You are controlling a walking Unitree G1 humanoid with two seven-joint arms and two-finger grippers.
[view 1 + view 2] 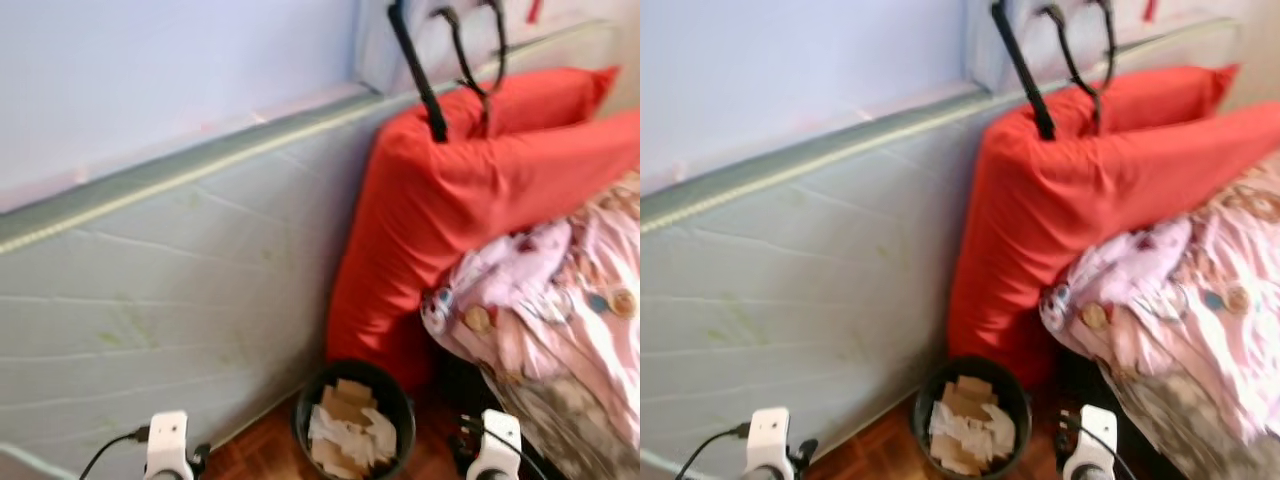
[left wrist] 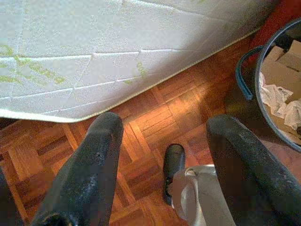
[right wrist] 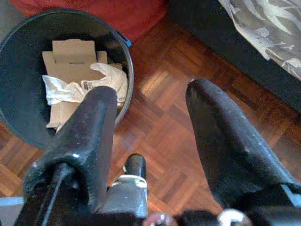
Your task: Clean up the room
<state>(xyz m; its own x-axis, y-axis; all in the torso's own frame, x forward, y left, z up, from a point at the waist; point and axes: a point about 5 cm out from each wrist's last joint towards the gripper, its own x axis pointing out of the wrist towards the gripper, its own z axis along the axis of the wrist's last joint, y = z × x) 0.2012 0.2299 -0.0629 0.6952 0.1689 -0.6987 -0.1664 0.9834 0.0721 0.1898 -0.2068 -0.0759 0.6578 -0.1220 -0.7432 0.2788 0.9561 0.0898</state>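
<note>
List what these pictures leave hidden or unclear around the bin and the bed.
- Bin: its base is cut off by the lower edge of both eye views; cardboard and paper hide what lies underneath.
- Black straps: their tops leave the frame.
- Pink blanket: blurred, pattern unreadable.
- Left gripper and right gripper: open, empty.

One black bin [image 1: 352,418] sits at six o'clock, holding several cardboard pieces and crumpled white papers, too jumbled to count. One folded red cushion leans at two o'clock, beside one pale mattress [image 1: 170,270] at nine and one pink patterned blanket [image 1: 560,290] at four.
</note>
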